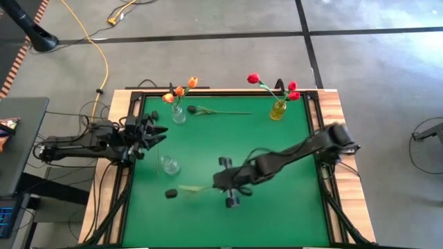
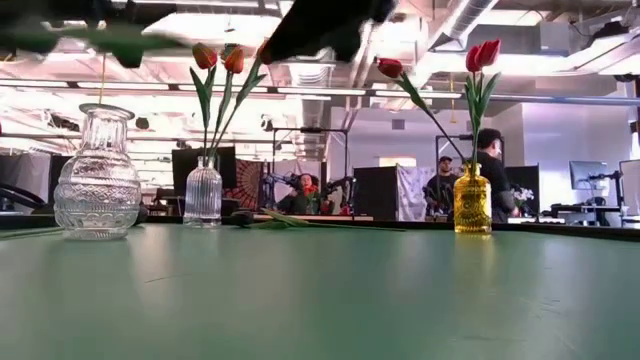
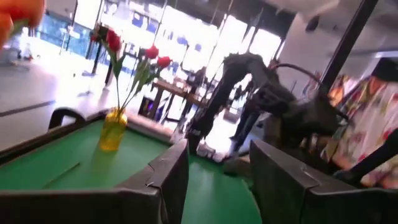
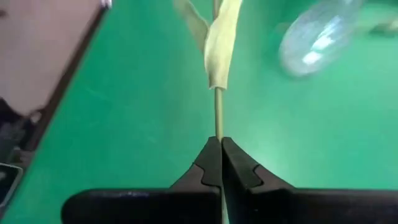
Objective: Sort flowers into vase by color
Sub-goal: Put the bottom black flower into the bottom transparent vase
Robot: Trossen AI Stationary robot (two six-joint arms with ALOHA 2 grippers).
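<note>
My right gripper [image 1: 217, 185] hangs over the table's middle, shut on a dark-headed flower [image 1: 171, 194], which shows high in the low view [image 2: 70, 42]. My left gripper [image 3: 217, 180] is open at the left edge, with nothing between its fingers. A clear vase [image 1: 178, 114] at the far left holds orange tulips by their stems. The yellow vase [image 1: 278, 109] at the far right holds red ones. An empty clear vase [image 1: 169, 164] stands left of centre. Another dark flower [image 1: 208, 111] lies flat between the two far vases. My right gripper pinches the flower's thin stem [image 4: 218, 121] between its two fingertips, below the pale leaf [image 4: 221, 43]. The fingers come slanting down from the table's right side, and the stem runs on in line with them. The flower is lifted clear, its dark head toward the table's left edge.
Wooden borders and black rails [image 1: 131, 173] frame the green mat. The empty clear vase stands close to the held flower's head. People and furniture show in the room beyond the far edge [image 2: 490, 170].
</note>
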